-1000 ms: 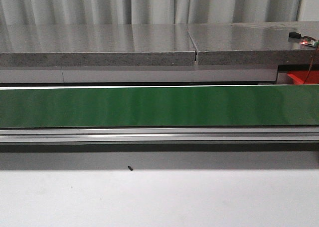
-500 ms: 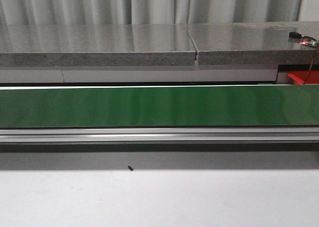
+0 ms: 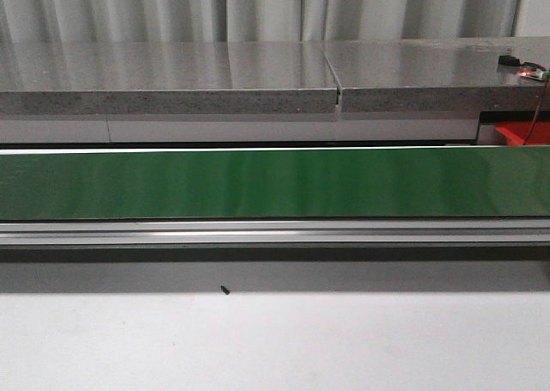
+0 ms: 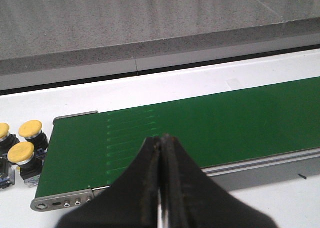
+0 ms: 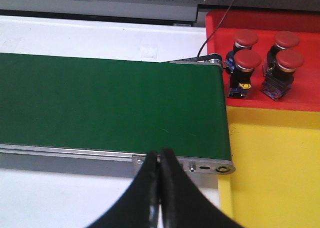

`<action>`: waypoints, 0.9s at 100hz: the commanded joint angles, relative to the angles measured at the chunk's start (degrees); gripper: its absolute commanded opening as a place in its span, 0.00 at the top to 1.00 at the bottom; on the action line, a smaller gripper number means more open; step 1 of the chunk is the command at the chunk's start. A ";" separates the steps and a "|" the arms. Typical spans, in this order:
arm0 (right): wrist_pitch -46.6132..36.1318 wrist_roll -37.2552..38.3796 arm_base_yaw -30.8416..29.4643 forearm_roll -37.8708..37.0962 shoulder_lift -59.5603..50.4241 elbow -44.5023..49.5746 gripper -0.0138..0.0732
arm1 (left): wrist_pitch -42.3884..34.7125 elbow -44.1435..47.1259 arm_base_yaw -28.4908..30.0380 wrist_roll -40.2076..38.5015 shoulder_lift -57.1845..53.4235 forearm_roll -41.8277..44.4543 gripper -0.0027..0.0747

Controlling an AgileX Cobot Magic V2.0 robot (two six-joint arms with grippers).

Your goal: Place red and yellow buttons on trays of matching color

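In the left wrist view, three yellow buttons [image 4: 32, 130] stand on the white table beside the end of the green belt [image 4: 200, 128]. My left gripper [image 4: 161, 139] is shut and empty above the belt's near edge. In the right wrist view, several red buttons [image 5: 247, 60] stand on the red tray [image 5: 300, 95]. The yellow tray [image 5: 272, 163] lies bare beside it. My right gripper [image 5: 159, 154] is shut and empty over the belt's near rail [image 5: 100, 155]. Neither gripper shows in the front view.
The green conveyor belt [image 3: 275, 183] runs across the front view, with an aluminium rail [image 3: 275, 232] along its near side. A grey stone ledge [image 3: 172, 82] stands behind it. A corner of the red tray [image 3: 520, 133] shows at far right. A small black speck [image 3: 224, 290] lies on the white table.
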 commanded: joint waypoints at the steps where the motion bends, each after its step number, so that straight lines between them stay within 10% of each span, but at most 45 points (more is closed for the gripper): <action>1: -4.09 -0.12 0.06 0.09 0.04 -1.35 0.92 | -3.97 -1.51 -0.48 -0.56 0.48 -0.67 0.99; 90: -4.09 -0.12 0.06 0.09 0.04 -1.35 0.92 | -4.49 -3.29 0.04 -14.57 13.18 6.11 0.99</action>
